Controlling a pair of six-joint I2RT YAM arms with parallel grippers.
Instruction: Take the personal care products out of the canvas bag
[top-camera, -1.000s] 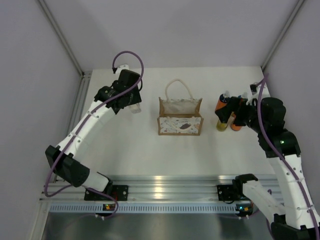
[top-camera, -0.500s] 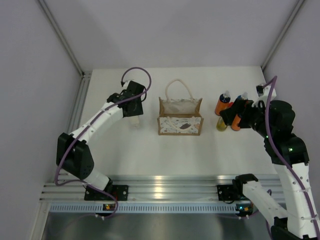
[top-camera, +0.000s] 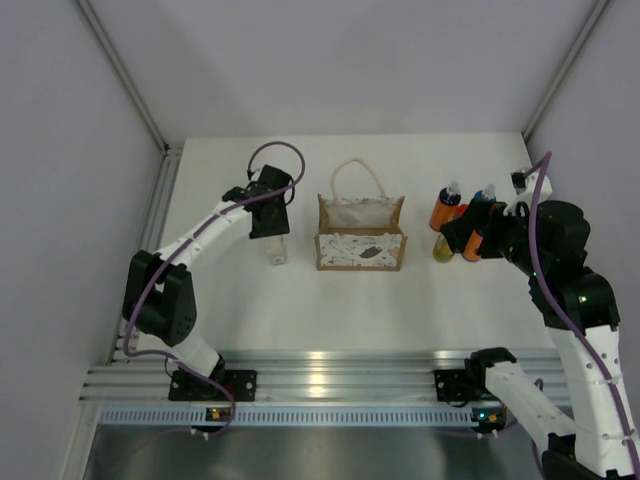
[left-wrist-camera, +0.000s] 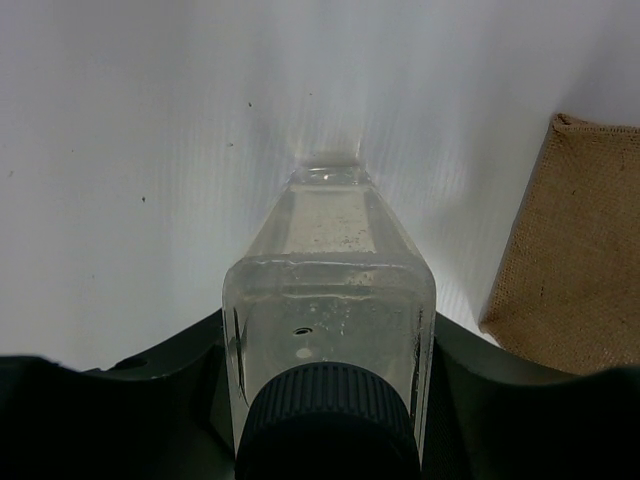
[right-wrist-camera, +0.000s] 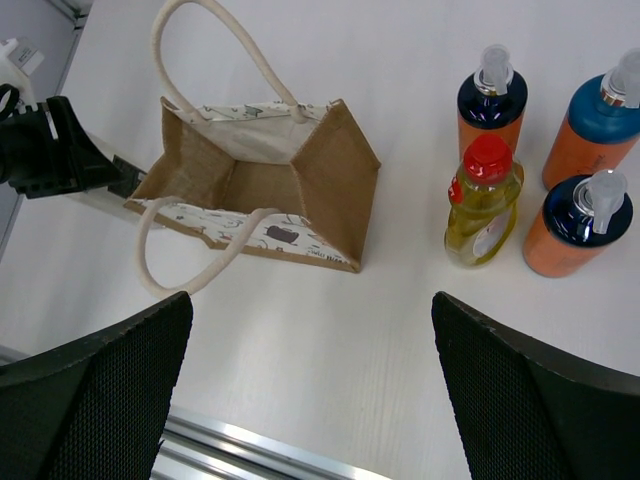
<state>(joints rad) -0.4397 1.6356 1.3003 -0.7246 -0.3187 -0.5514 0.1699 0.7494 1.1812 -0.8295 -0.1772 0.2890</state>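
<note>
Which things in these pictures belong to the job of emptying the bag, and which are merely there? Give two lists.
Belong to the job:
canvas bag
three orange bottles
yellow bottle with red cap
pale bottle with dark cap, held in the left tool

Merely there:
aluminium rail
purple cables
white table

- Canvas bag (top-camera: 361, 240) stands open mid counter (top-camera: 300, 300)
- Left tool (top-camera: 271, 228) holds a pale bottle (top-camera: 277, 252) just left of it
- Orange bottles (top-camera: 444, 210) and a yellow bottle (top-camera: 442, 248) cluster near the right edge, under the right tool (top-camera: 462, 231)
</note>
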